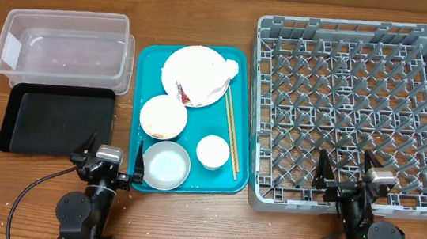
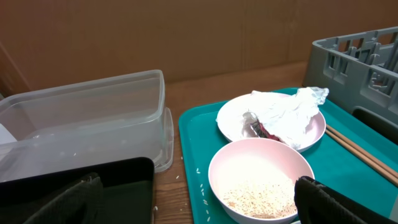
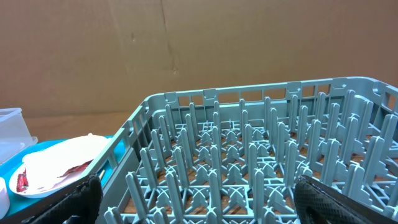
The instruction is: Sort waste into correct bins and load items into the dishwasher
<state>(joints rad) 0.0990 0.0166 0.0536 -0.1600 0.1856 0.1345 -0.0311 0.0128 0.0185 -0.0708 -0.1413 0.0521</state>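
Note:
On the teal tray (image 1: pixel 147 89) lie a white plate (image 1: pixel 187 67) with crumpled napkins (image 2: pixel 287 112) and a red-marked scrap, a pinkish-white bowl (image 2: pixel 249 168) holding rice grains (image 2: pixel 258 198), a grey-blue bowl (image 1: pixel 166 165), a small white cup (image 1: pixel 212 151) and wooden chopsticks (image 1: pixel 231 129). The clear tub (image 1: pixel 62 46) and the black tray (image 1: pixel 54 119) are at the left. The grey dish rack (image 1: pixel 357 111) is at the right. My left gripper (image 1: pixel 111 159) is open and empty at the teal tray's near left corner. My right gripper (image 1: pixel 347 175) is open and empty over the rack's near edge.
A brown cardboard wall (image 3: pixel 186 50) stands behind the table. A few loose rice grains (image 2: pixel 200 186) lie on the teal tray's left rim and the wood beside it.

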